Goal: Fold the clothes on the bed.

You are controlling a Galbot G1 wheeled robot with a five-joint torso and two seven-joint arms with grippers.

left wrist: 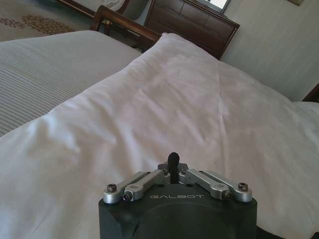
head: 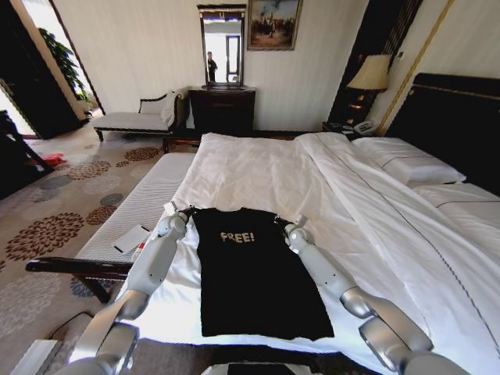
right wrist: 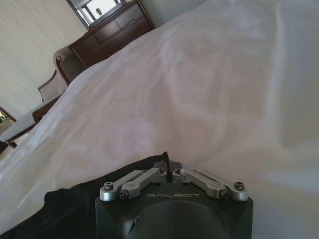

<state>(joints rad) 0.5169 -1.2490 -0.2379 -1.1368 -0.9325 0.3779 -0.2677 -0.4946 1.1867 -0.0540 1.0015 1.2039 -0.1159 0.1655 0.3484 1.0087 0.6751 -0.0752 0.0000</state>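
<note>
The bed (head: 258,168) spreads wide before me, white duvet (head: 375,203) drawn over it, its dark headboard (head: 457,125) rising at the far right. The black T-shirt (head: 254,273) is my landmark: it lies flat on the near part of the bed, collar pointing away from me, white "FREE!" lettering (head: 237,237) across the chest, hem toward me, sleeves already tucked in so the body forms a long narrow panel. To the left of the T-shirt, off the bed's edge, stands the pale striped bench (head: 137,207) with a small white card (head: 131,238) on it. Beyond the T-shirt, against the far wall, are the dark dresser (head: 223,109) and mirror (head: 222,45).

My left gripper (head: 173,212) rests at the T-shirt's left shoulder corner; in my left wrist view its fingers (left wrist: 172,160) are pressed together, and I cannot tell whether any cloth is between them. My right gripper (head: 287,226) sits at the T-shirt's right shoulder corner, fingers (right wrist: 166,160) drawn together, black fabric just beside them.
</note>
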